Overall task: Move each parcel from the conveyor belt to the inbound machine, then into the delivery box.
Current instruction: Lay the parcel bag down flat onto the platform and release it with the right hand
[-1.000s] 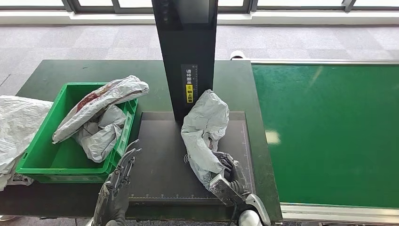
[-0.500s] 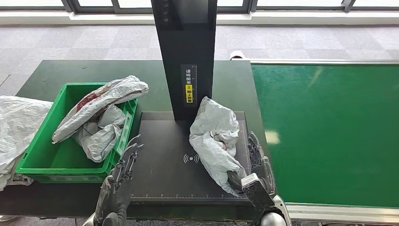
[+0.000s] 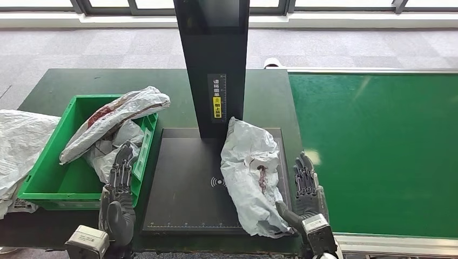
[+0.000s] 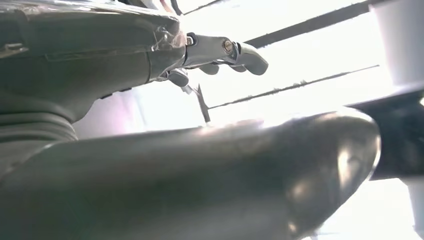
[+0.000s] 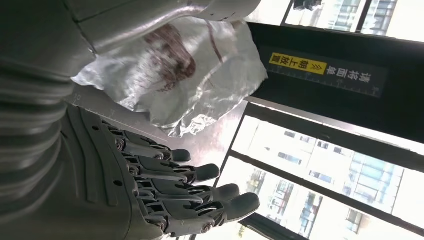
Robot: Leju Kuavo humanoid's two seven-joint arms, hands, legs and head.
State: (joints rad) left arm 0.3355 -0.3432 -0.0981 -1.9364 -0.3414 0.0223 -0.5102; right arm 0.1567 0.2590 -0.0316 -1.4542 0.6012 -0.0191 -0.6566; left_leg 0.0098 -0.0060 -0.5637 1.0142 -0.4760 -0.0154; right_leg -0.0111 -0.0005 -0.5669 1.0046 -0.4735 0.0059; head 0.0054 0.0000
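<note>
You have a crumpled grey plastic mailer parcel [image 3: 251, 175] lying flat on the right half of the black flat scanning plate of the inbound machine [image 3: 183, 183], its far end just beside the foot of the machine's tall black upright column [image 3: 213, 65], which carries a yellow and white label. A dark reddish mark shows on the parcel's upper face. Your right hand [image 3: 307, 191] sits at the plate's right edge, between the parcel and the green conveyor belt [image 3: 378, 151]; its fingers [image 5: 200, 172] are extended and spread apart, holding nothing, while the thumb lies against the parcel's near corner, though you cannot tell from the head view whether it presses on it. In the right wrist view the parcel lies past the open fingers, beside the column's label. Your left hand [image 3: 120, 189] hangs over the near right corner of the green plastic delivery crate [image 3: 54, 189], fingers stretched out toward the parcels inside and gripping nothing. That crate stands on the dark green table [image 3: 270, 97] left of the plate and holds two more grey mailer bags [image 3: 113, 129], one draped across its top rim. Another large grey bag [image 3: 19, 145] lies on the table just left of the crate.
</note>
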